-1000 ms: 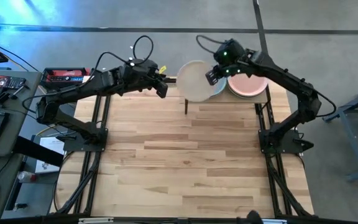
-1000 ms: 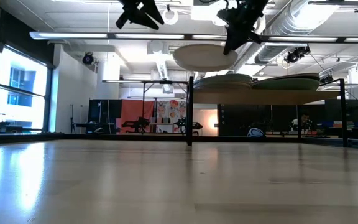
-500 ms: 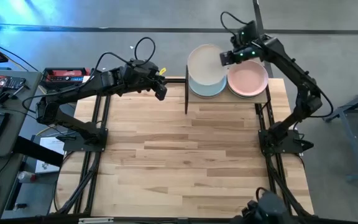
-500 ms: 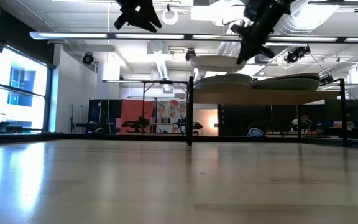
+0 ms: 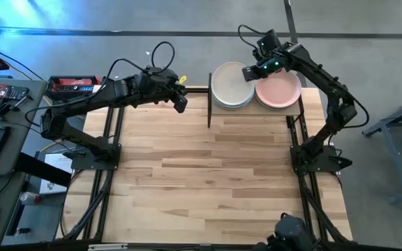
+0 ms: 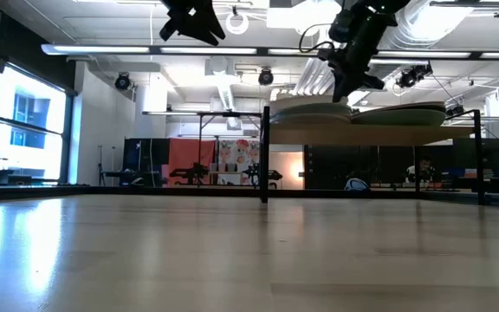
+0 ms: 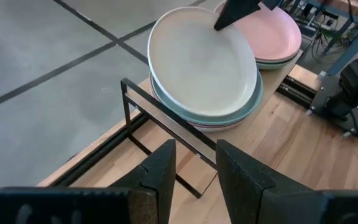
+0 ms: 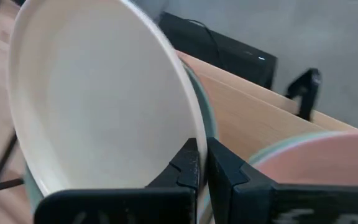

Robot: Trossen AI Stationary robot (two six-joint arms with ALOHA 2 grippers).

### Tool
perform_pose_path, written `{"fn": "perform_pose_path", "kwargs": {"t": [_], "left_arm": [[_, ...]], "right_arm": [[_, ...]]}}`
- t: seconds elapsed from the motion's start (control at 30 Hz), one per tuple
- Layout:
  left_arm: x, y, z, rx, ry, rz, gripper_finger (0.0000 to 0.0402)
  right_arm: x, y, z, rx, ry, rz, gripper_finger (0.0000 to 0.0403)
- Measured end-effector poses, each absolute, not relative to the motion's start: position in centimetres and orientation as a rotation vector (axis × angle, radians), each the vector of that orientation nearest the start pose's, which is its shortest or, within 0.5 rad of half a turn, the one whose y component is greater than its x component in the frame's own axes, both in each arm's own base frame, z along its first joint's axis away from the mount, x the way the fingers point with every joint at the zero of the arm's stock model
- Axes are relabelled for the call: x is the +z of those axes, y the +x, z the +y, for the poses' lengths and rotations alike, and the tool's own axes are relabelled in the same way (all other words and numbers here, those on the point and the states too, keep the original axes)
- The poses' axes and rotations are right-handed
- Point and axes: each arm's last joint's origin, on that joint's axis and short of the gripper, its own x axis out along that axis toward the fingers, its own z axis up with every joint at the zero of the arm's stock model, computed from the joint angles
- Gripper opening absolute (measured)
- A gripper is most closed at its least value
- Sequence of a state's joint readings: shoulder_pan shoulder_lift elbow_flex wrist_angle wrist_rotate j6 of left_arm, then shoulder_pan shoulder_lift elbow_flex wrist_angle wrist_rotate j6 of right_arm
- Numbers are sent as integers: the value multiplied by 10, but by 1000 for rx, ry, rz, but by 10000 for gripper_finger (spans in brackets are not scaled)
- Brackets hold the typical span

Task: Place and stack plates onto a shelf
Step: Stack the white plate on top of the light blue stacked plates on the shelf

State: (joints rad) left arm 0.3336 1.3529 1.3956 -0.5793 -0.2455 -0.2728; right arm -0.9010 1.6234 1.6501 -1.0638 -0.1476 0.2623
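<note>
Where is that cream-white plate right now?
From above, the cream-white plate tops the left stack on the shelf, beside the pink plate, its rim pinched by the right gripper.

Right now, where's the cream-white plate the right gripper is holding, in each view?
High view: cream-white plate tops the left stack on the shelf, upper centre.
Low view: thin edge on the shelf's left stack, upper right of centre.
Left wrist view: upper centre.
Right wrist view: fills the left half.
Shared landmark: the pink plate beside it.

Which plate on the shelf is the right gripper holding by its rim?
The cream-white plate topping the left stack, pinched by the right gripper. The pink plate tops the other stack, untouched.
</note>
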Motion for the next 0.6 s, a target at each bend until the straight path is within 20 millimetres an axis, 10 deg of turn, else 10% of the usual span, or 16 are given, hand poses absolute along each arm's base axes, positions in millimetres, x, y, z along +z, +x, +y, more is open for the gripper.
{"fn": "perform_pose_path", "kwargs": {"t": [0.6], "left_arm": [[382,269,101,631,-261,483,102]], "right_arm": [[349,211,-247,-814,777,855,0]]}}
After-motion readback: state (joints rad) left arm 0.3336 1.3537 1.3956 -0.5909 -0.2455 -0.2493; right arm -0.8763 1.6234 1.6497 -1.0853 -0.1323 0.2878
